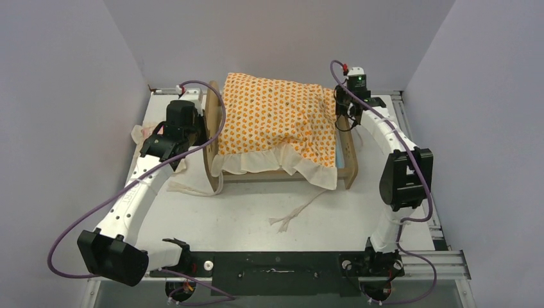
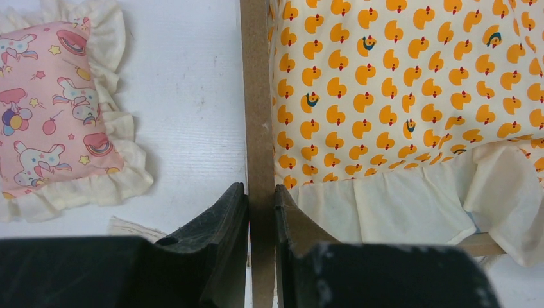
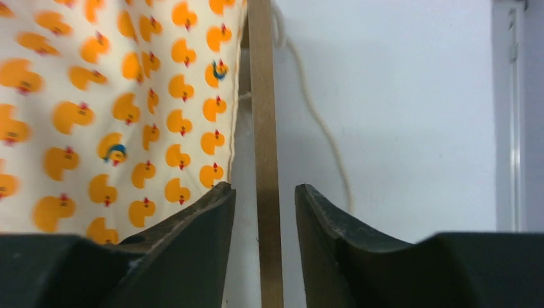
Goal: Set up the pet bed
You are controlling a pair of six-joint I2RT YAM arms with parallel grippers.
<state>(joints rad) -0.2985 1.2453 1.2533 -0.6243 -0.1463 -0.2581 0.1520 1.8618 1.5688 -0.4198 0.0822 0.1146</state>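
The pet bed (image 1: 349, 168), a light plywood frame, stands mid-table with its headboard (image 1: 210, 144) to the left and its low footboard to the right. The orange duck-print mattress cushion (image 1: 276, 119) lies over it, ruffle hanging at the front. My left gripper (image 1: 200, 131) is shut on the headboard's top edge (image 2: 258, 115), one jaw on each face (image 2: 261, 200). My right gripper (image 1: 342, 110) is open and straddles the footboard edge (image 3: 264, 115) without touching it (image 3: 264, 196). The cushion fills the left of the right wrist view (image 3: 115, 109).
The pink frilled pillow (image 2: 54, 112) lies on the table left of the headboard, mostly under my left arm in the top view (image 1: 149, 131). The cushion's white tie strings (image 1: 296, 213) trail in front of the bed; another string (image 3: 321, 128) lies beyond the footboard.
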